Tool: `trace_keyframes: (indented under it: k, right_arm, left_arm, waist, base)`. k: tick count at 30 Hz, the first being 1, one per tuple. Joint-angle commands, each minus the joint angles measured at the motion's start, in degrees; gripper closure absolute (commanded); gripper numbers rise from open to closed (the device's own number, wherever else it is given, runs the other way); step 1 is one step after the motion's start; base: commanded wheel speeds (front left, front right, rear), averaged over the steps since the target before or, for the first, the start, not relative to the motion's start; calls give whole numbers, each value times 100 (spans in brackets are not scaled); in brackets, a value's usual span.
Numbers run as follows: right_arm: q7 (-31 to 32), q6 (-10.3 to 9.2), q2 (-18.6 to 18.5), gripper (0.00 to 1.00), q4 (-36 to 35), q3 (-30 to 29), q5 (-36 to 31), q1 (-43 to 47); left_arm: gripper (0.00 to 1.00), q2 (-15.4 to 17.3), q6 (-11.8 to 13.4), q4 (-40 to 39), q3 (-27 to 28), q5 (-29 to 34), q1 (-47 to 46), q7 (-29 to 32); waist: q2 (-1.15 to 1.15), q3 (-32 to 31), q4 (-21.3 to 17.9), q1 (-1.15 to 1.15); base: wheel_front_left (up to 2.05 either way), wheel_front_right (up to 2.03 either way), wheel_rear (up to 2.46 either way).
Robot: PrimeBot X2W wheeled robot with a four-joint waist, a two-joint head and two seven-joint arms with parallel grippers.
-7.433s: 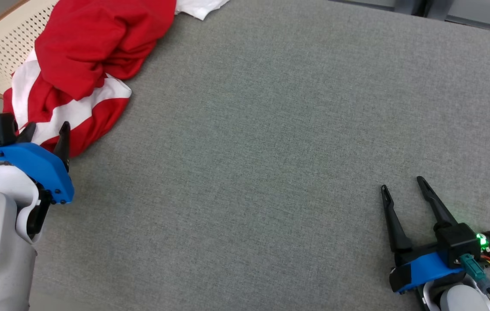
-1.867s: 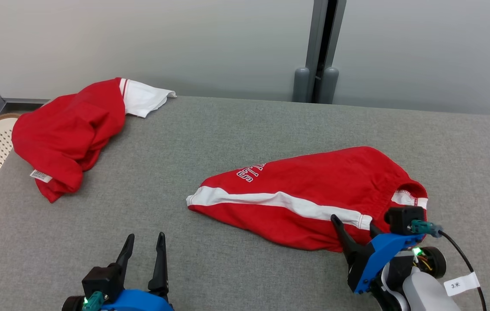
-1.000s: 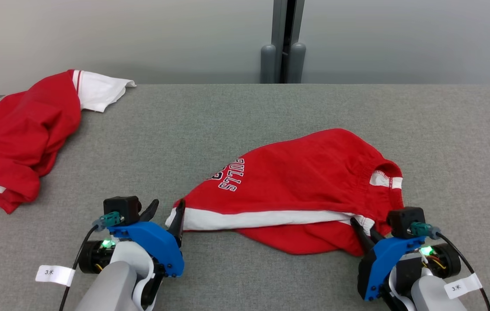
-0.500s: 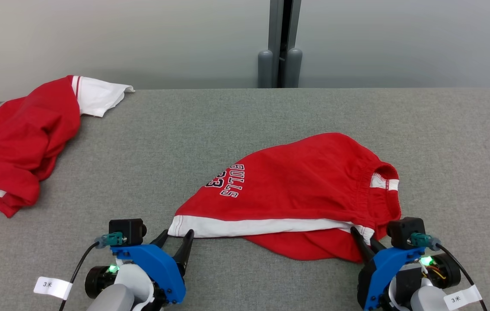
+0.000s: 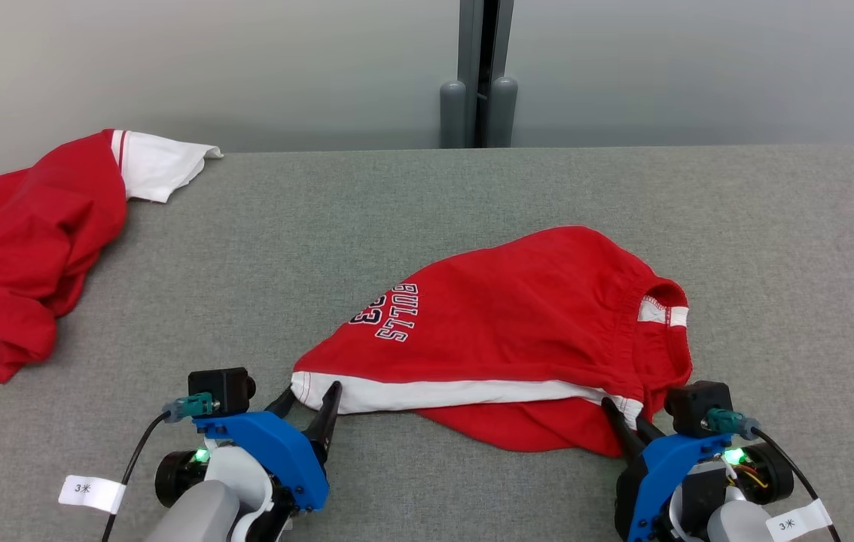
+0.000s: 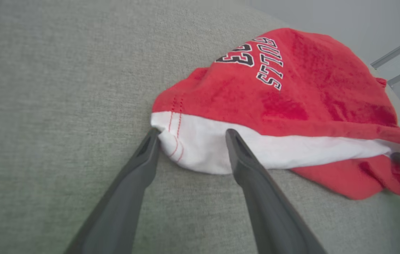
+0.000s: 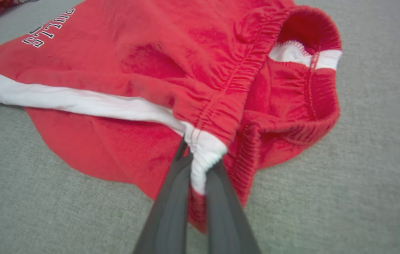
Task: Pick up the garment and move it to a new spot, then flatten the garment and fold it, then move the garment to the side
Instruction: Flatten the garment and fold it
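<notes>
The garment (image 5: pixel 517 324) is a pair of red shorts with a white side stripe and "BULLS 23" lettering, lying rumpled on the grey table (image 5: pixel 412 196). My right gripper (image 5: pixel 626 421) is shut on the white end of the waistband (image 7: pixel 205 155) at the garment's near right corner. My left gripper (image 5: pixel 306 399) is open, its two fingers straddling the white hem corner (image 6: pixel 189 141) at the garment's near left end. In the left wrist view the corner (image 6: pixel 171 130) lies between the open fingers and touches the left one.
A second red and white garment (image 5: pixel 28 241) lies crumpled at the table's far left edge. A grey post (image 5: pixel 476 75) and a pale wall stand behind the table's far edge.
The garment has been drawn a little toward me by the right gripper. The left gripper has closed in on the hem corner and now straddles it. The camera shifted slightly.
</notes>
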Motion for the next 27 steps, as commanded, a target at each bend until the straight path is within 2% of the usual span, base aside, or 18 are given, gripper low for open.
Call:
trace_keyframes:
  k: [1, 9, 10, 11, 12, 14, 15, 18, 27]
  right_arm:
    - [-42, 0, 17, 100, 4, 1, 13, 28]
    - [-79, 0, 22, 100, 21, -16, 31, -22]
    - [-82, 0, 23, 100, 21, -11, 36, -29]
    - [-86, 0, 24, 100, 20, -12, 37, -37]
    - [-93, 0, 24, 100, 19, -9, 42, -44]
    - [-108, 0, 25, 100, 15, -15, 42, -58]
    - [-107, 0, 26, 100, 13, -22, 42, -62]
    - [-124, 0, 26, 100, 23, -42, 46, -69]
    - [-329, 0, 10, 100, -132, -256, 116, -135]
  left_arm:
    - [0, 38, -10, 24, -43, -49, -100, -81]
    - [0, 67, -10, 281, -128, -275, -260, -227]
    - [7, 63, -10, 310, -144, -300, -286, -242]
    - [24, 60, -10, 340, -165, -332, -308, -247]
    - [47, 59, -10, 369, -185, -358, -320, -267]
    - [67, 45, -10, 382, -203, -429, -341, -333]
    - [72, 43, -10, 373, -205, -465, -356, -387]
    - [100, 60, -10, 361, -264, -546, -399, -461]
    - [100, 236, -10, 6, -366, -730, -363, -964]
  waist:
    - [0, 7, -8, 0]
    - [0, 57, -27, 0]
    - [0, 64, -31, 0]
    - [0, 70, -34, 0]
    - [0, 76, -38, 0]
    - [0, 90, -43, 0]
    - [0, 95, -43, 0]
    - [0, 101, -40, 0]
    - [0, 14, -32, 0]
  base:
    - [0, 0, 0]
    - [0, 0, 0]
    - [0, 0, 0]
    - [0, 0, 0]
    - [0, 0, 0]
    - [0, 0, 0]
    - [0, 0, 0]
    - [0, 0, 0]
    - [0, 0, 0]
